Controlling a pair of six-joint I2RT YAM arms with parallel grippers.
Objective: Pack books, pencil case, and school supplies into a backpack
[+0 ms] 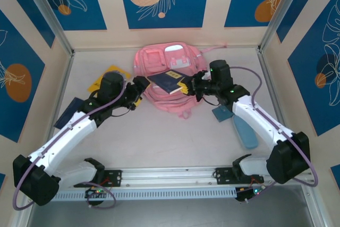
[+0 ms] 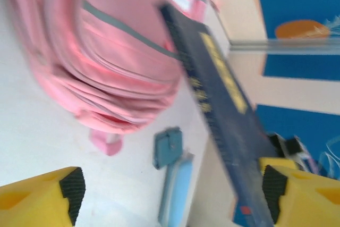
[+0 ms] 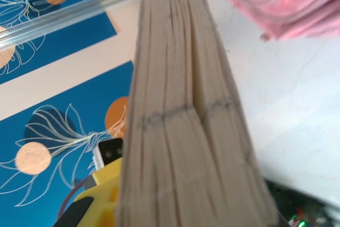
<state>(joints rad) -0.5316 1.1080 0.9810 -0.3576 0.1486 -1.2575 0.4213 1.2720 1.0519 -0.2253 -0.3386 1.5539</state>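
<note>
Blue panels with white leaves and orange discs wall in the pale bench [image 1: 159, 142] I work on. At my far left a dark blue flat thing [image 1: 66, 115] lies half under my left arm. Just beyond it the thin yellow book [image 1: 112, 72] lies flat on the bench, not yet packed.

My left jaws stand wide. In the left wrist view the two yellow fingers [image 2: 32, 200] are well apart, and one is just beside the edge of the thin dark navy book with yellow marks [image 1: 169, 82] without pinching it. That book hangs tilted in the air over the front of the large pink fabric backpack [image 1: 162, 98], which lies at the rear middle of the bench.

Since my left side grips nothing, I judge the book is carried from its right edge alone, by my right jaws closed narrow on it. The right wrist view puts its page edges [image 3: 186, 120] hard against the lens, which fits such a pinch. Holding it by one edge leaves the other free to enter the bag, though I cannot tell whether a zip is open.

Left of that arm, a small teal-blue square item [image 1: 222, 112] and the light blue oblong soft pencil case [image 1: 245, 130] lie side by side on the bench, near the backpack.
</note>
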